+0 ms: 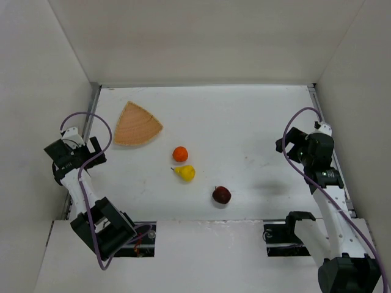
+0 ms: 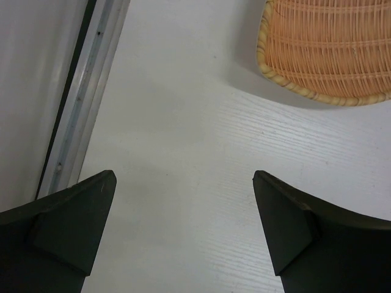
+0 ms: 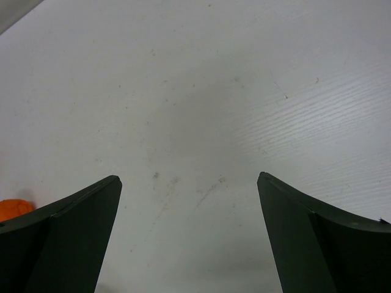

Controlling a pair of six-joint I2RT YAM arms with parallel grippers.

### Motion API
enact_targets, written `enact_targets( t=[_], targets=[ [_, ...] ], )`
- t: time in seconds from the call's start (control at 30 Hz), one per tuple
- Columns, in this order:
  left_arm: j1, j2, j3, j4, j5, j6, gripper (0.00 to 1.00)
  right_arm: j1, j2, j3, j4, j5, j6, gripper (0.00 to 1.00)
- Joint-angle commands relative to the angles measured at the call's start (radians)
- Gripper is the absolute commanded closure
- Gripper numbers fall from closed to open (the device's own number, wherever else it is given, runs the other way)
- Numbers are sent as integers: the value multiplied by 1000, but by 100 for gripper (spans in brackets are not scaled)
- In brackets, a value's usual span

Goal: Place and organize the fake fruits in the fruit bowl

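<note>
A white table (image 1: 244, 122) walled by plain white panels. The woven fruit bowl (image 1: 137, 125) lies far-left, empty, just ahead of the left gripper (image 2: 183, 183), whose jaws stand wide apart. The orange (image 1: 179, 154) and pear (image 1: 185, 173), the pear's stem pointing left, sit mid-table, nearer that arm. The apple (image 1: 222, 195) lies nearer the right gripper (image 3: 189, 183), likewise spread and empty. No writing is legible.

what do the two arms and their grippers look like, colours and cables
Both the left arm and right arm have white links with black joint housings and black bases. A purple cable loops along each. The left gripper and right gripper have broad, matte dark wedge-shaped fingers.
</note>
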Motion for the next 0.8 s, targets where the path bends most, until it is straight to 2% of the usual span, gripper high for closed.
enact_targets(
  t=[0.0, 0.2, 0.33, 0.43, 0.6, 0.77],
  targets=[
    [-6, -46, -19, 14, 32, -10, 2, 6, -11, -1, 51, -4, -9, 0],
    [-58, -77, -10, 28, 47, 101, 0, 8, -9, -6, 51, -3, -9, 0],
    [-195, -68, 91, -59, 36, 162, 0, 15, 8, 6, 47, -6, -12, 0],
    [-409, -19, 241, -166, 18, 197, 0, 29, 23, 12, 50, -3, -15, 0],
    [-845, 185, 484, -384, -68, 216, 0, 55, 61, 19, 60, -6, -7, 0],
    [-1106, 391, 547, -394, -178, 182, 2, 93, 58, 6, 57, 2, 8, 0]
  ],
)
